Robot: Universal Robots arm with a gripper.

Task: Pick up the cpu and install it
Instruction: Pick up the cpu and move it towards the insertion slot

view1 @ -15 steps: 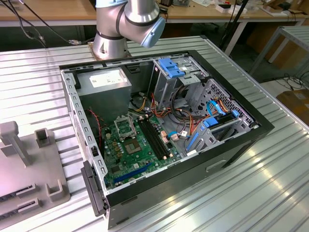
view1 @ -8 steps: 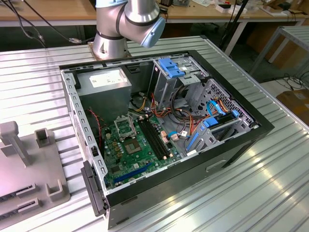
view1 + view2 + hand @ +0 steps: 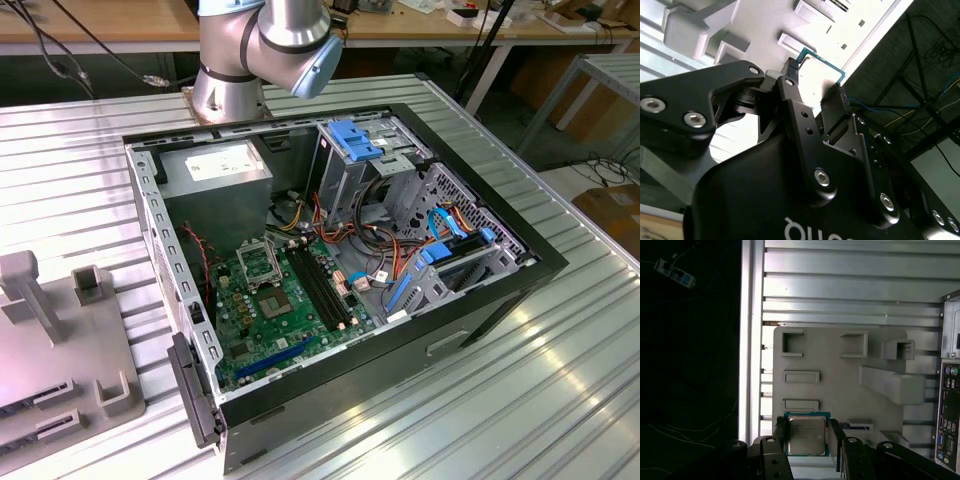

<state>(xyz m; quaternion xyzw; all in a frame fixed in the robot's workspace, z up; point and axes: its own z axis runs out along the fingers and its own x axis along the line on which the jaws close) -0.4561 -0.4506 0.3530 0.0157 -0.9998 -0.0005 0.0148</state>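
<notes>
— While the gripper (image 3: 807,429) is hanging over the ribbed metal tabletop (image 3: 840,285), what is it carrying?

— It is holding the cpu (image 3: 806,436). In both wrist views its fingers (image 3: 790,75) are pressing on two opposite edges, closed just to the chip's width. The cpu is riding metal side up, clear above the grey holder plate (image 3: 835,385).

— What is sitting around it?

— Recesses and raised blocks are standing out of the plate below, and the port panel (image 3: 947,415) of the computer case (image 3: 330,400) is showing just beside it.

— And inside the case?

— In the exterior view the case is lying open, to the exterior view's right of the plate. The green motherboard (image 3: 270,335) is facing up, its metal-framed socket (image 3: 258,262) sitting beside the long black memory slots (image 3: 322,290). Red and orange cables (image 3: 385,245) are bunching near those slots, and a blue-tabbed drive cage (image 3: 355,145) is rising behind them.
</notes>
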